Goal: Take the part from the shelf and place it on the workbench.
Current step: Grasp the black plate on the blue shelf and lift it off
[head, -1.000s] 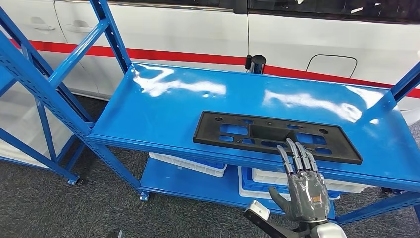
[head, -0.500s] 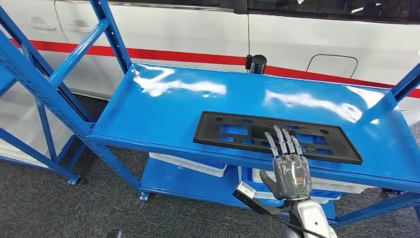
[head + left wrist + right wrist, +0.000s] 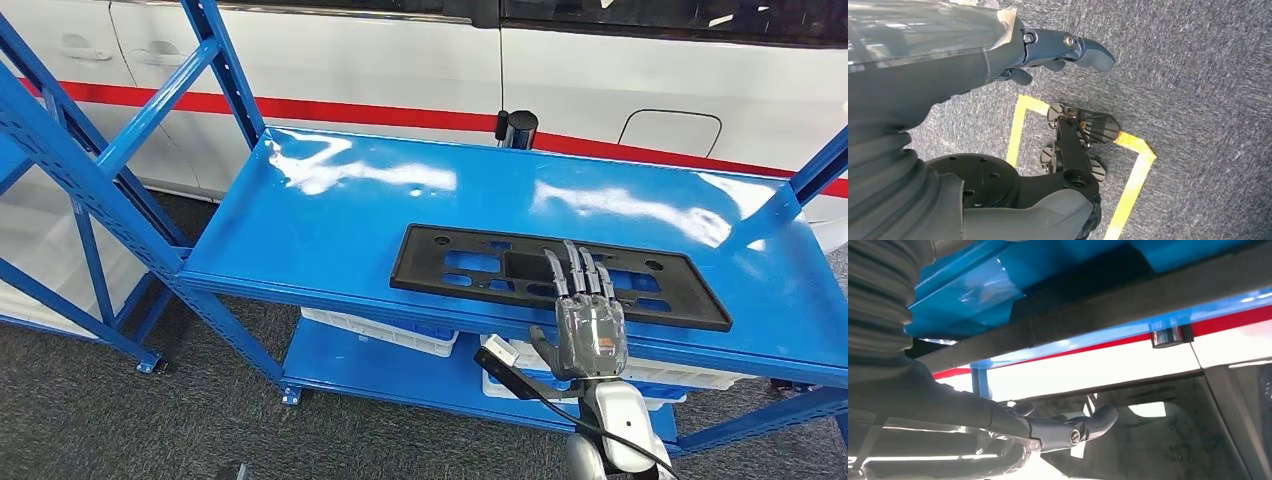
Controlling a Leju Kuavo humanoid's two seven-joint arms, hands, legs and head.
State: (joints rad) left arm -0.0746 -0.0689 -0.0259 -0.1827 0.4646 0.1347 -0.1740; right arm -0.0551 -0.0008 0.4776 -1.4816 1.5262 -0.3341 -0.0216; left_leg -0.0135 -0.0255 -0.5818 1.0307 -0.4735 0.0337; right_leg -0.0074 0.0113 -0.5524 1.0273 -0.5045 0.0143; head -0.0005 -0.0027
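- The black plastic mounting plate (image 3: 555, 275) is lying flat on the blue shelf (image 3: 330, 215), near its front edge.
- The right hand (image 3: 588, 325) is reaching over the plate's front edge, fingers (image 3: 580, 270) extended side by side above it, gripping nothing.
- The left hand (image 3: 1048, 50) is hanging over grey carpet (image 3: 1198, 75), fingers loosely curled, holding nothing.

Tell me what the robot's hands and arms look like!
The right hand is grey, with slim dark fingers and a see-through cover on its back bearing a small orange mark. Its arm is silver, with a black cable and a small white-tipped box beside the wrist. The left hand is dark grey with a thick thumb, a ribbed grey cover and a clear shell.
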